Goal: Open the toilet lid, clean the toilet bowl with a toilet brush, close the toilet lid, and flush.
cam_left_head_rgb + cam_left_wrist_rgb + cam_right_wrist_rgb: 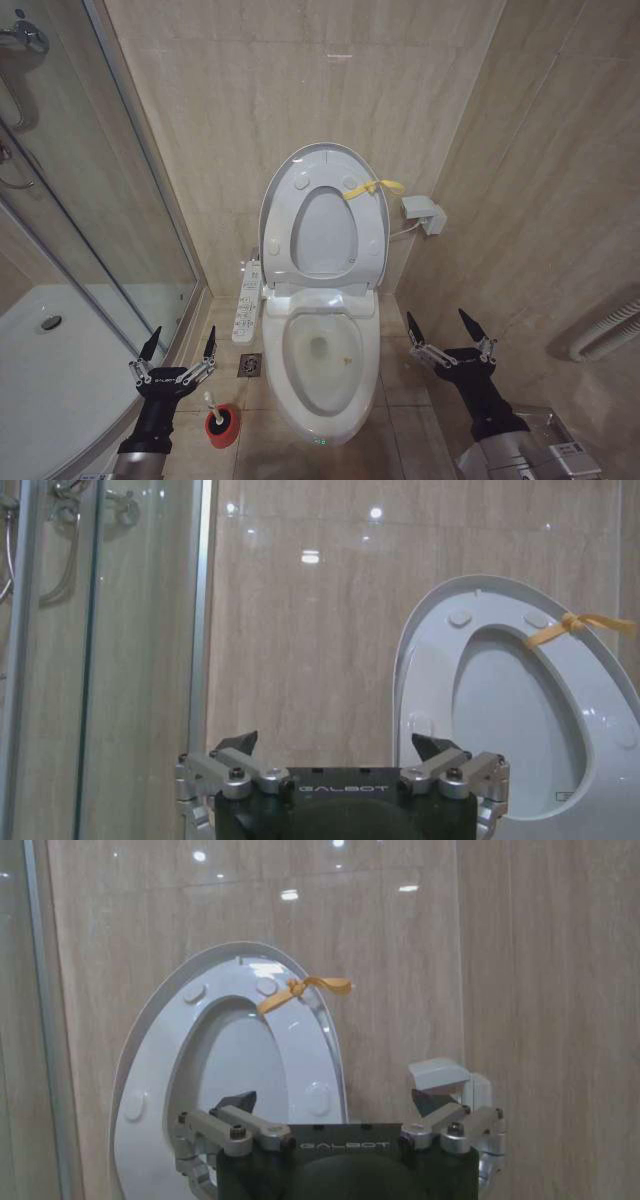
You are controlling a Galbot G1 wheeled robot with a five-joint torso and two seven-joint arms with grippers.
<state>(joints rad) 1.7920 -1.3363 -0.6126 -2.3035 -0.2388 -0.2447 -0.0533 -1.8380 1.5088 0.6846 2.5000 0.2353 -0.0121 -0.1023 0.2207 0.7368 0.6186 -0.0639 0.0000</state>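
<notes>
The toilet stands against a beige tiled wall, hemmed in by a glass shower enclosure at 9 o'clock and a tiled side wall at 3 o'clock. One toilet lid is raised upright against the wall with the seat ring folded up against it, and a yellow strap is knotted on the ring's edge toward 1 o'clock. Below it, the one toilet bowl lies uncovered, with water at the bottom. A white control panel runs alongside the bowl at its 9 o'clock side, and a small floor drain sits just beside the bowl's rim. A white wall box with a cable hangs at 3 o'clock of the lid.

One toilet brush stands in a red holder cup on the floor at 8 o'clock of the bowl, its white handle leaning toward the left gripper, which hovers just above and beside it, fingers spread and empty, pointing up toward the wall. The right gripper hangs at 3 o'clock of the bowl, well apart from it, likewise spread wide and holding nothing. Both forearms rise from the lower corners of the head view, nearly mirrored. A white ribbed hose runs along the side wall at 4 o'clock.
</notes>
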